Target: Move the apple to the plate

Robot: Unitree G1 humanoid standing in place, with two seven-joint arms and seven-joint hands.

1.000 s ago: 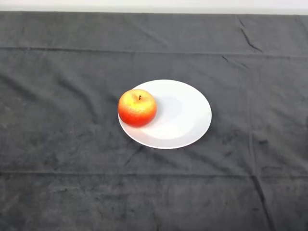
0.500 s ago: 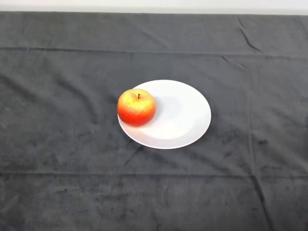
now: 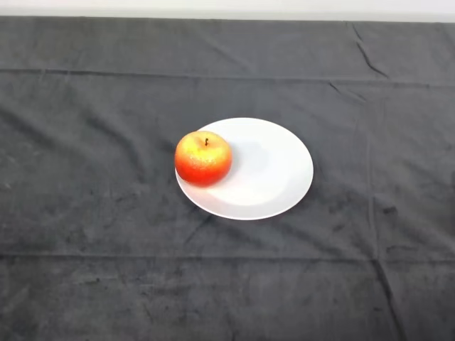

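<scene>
I see a counter (image 3: 85,213) filling nearly the whole head view, covered by a dark grey cloth (image 3: 355,284) with faint creases running left to right and a few short wrinkles at the far right. A pale strip of wall shows along the far edge.

Near the middle of the counter sits a round white plate (image 3: 274,174), flat and shallow, lying directly on the cloth.

On the plate's left edge rests the apple (image 3: 203,158), red low down and yellow toward the top, upright with its short dark stem pointing up. It sits on the rim area, not in the centre, and part of it overhangs the plate's left border.

No part of my robot's arm shows here, so I cannot tell what its hand is doing.

My judgement is that the task looks essentially done: the apple is on the plate, unheld. What may be left is only confirming it stays put, since it sits close to the rim.
</scene>
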